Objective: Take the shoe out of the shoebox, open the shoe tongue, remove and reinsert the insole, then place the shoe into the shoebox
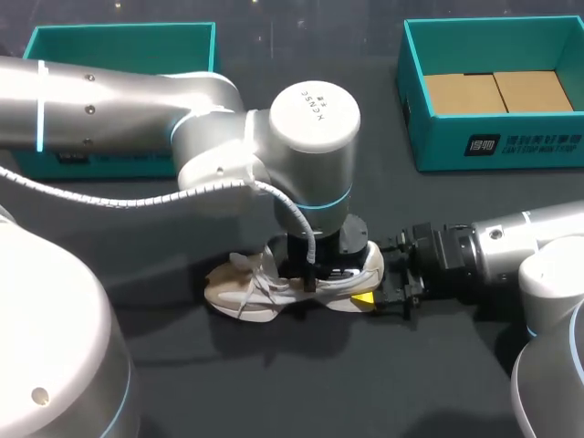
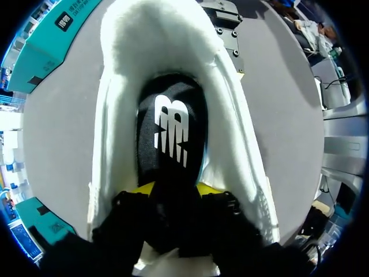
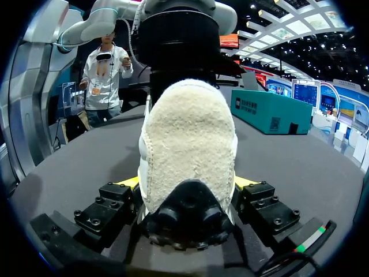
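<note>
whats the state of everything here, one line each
shoe: on the table, heel gripped
insole: in the shoe, not yet pinched
left gripper: closing on the insole
right gripper: shut on the shoe
left shoebox: open
right shoebox: open, cardboard inside

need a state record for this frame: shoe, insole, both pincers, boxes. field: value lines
shoe: white, resting on its sole on the table, outside both boxes
insole: black, in the shoe opening, between the left pincer's fingers
left pincer: pointing down into the shoe, closing on the insole
right pincer: shut on the shoe's heel, one finger on each side
right shoebox: teal, open, cardboard inside
left shoebox: teal, open, partly hidden by the left arm
</note>
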Robot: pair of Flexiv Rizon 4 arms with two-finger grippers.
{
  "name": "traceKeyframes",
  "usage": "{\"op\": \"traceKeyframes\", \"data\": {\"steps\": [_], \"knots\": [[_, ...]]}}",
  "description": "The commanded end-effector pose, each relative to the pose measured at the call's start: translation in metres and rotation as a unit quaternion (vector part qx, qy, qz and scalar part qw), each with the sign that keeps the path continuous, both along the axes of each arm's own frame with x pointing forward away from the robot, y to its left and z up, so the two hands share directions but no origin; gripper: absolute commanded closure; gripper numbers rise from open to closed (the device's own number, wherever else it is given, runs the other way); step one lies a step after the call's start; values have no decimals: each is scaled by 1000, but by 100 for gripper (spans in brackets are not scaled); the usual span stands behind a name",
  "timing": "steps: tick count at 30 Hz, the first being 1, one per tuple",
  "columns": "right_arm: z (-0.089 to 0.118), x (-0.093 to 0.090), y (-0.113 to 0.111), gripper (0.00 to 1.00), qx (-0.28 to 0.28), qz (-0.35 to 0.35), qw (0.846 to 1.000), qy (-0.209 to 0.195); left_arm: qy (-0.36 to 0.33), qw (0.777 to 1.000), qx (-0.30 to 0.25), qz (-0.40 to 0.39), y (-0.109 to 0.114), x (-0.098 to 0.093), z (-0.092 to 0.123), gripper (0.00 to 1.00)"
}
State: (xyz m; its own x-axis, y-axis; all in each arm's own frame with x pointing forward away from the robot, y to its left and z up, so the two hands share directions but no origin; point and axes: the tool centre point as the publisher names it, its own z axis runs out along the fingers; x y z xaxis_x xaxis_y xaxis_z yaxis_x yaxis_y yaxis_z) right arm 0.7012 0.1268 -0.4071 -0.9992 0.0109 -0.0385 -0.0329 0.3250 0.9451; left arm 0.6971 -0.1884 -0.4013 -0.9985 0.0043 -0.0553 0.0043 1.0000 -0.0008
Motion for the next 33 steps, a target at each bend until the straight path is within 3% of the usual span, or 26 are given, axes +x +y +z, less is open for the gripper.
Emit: {"op": "traceKeyframes", "data": {"steps": [1, 6, 7, 22, 33], "knots": [[1, -2, 0, 100, -2, 0, 1000, -1, 3, 1000, -2, 1, 0, 12, -10, 70], [1, -2, 0, 100, -2, 0, 1000, -1, 2, 1000, -3, 3, 1, 9, -13, 91], [1, -2, 0, 100, -2, 0, 1000, -1, 0, 1000, -5, 3, 1, 8, -13, 100], [1, -2, 0, 100, -2, 0, 1000, -1, 60, 991, -108, 42, 20, 10, 19, 100], [1, -2, 0, 100, -2, 0, 1000, -1, 96, 982, -164, 9, 12, 2, 42, 100]]}}
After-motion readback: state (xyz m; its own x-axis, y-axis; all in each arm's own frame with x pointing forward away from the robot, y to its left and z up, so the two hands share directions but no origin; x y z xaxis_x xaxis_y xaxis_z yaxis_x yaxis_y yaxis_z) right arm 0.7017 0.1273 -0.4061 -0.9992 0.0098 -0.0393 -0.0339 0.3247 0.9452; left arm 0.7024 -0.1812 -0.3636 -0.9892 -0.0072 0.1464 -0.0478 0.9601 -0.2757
